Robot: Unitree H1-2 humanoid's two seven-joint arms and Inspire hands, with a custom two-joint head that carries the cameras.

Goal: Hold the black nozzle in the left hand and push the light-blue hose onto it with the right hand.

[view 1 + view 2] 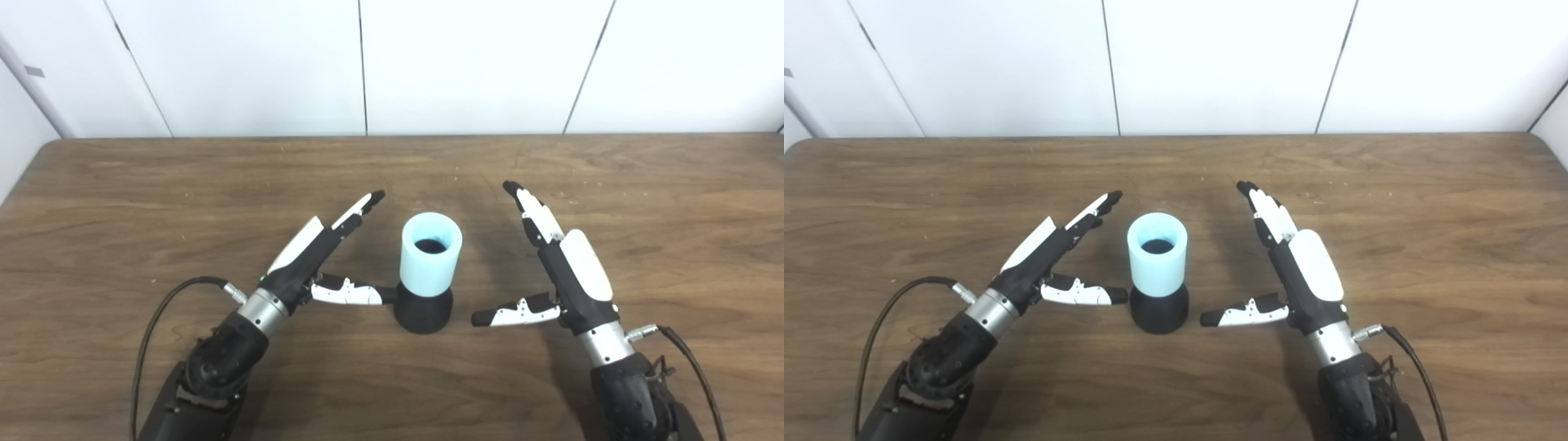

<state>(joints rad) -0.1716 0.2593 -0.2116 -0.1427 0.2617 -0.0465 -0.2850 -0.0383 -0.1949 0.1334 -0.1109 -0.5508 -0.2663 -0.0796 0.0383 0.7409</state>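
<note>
From my station I see the short light-blue cylindrical hose [430, 256] standing upright on the wider black flared nozzle [423, 313], its lower end seated over the nozzle's top; the pair sits near the middle of the table, a little toward the robot. The hose has a thick pale wall and an open top, and I can look down its bore to a dark patch inside. The nozzle's base rests flat on the wood. My left hand [318, 257] lies open just left of the pair, fingers stretched forward and apart from the hose, thumb [346, 293] pointing at the nozzle and, as far as I can tell, touching its side. My right hand [1295, 269] is open too, holding nothing, fingers extended forward, thumb aimed toward the nozzle with a clear gap. The dark brown wood-grain table [1427, 202] shows pale flecks near its far edge. Behind it stand white wall panels [478, 61] split by thin dark seams.
</note>
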